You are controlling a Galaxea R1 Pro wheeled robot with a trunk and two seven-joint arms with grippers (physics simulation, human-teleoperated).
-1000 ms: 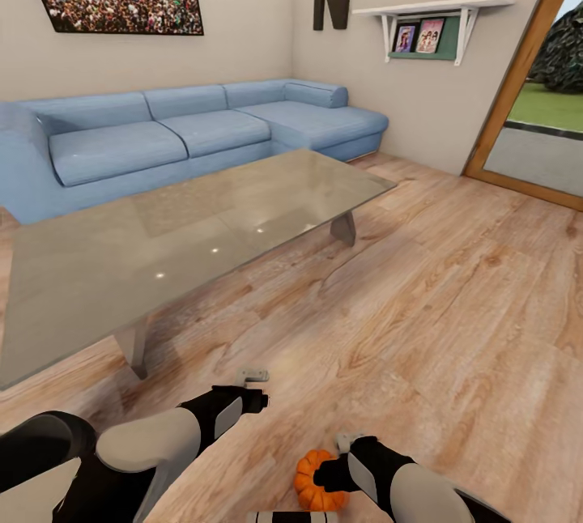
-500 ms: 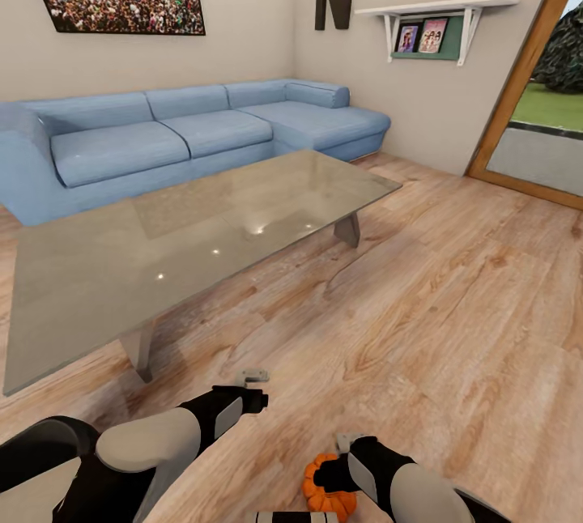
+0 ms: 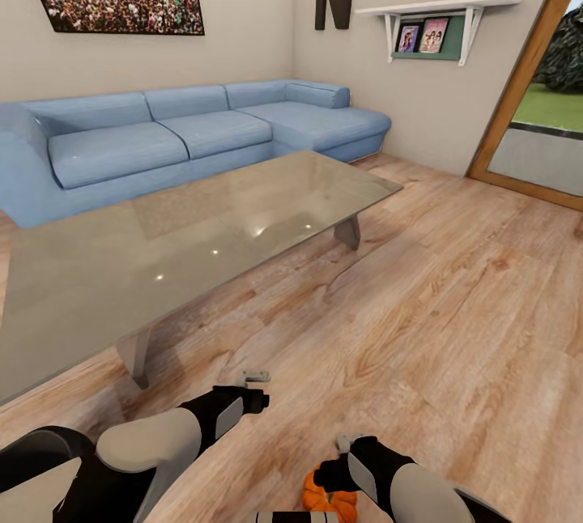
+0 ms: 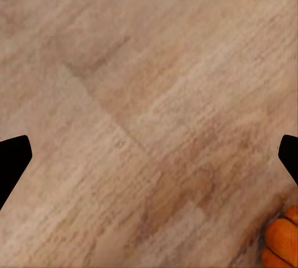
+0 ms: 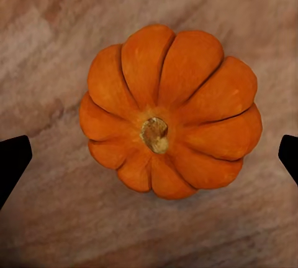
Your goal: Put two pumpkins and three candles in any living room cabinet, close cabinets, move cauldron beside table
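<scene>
Orange pumpkin on wood floor, centred under wide-spread R gripper.

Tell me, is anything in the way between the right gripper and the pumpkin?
No, nothing visible. The pumpkin sits on bare wood floor, straight ahead of the open right gripper, with only air between the fingers and it.

You have one pumpkin, one glass table, one blue sofa, one wall shelf holding two pictures, and two grippers.
</scene>
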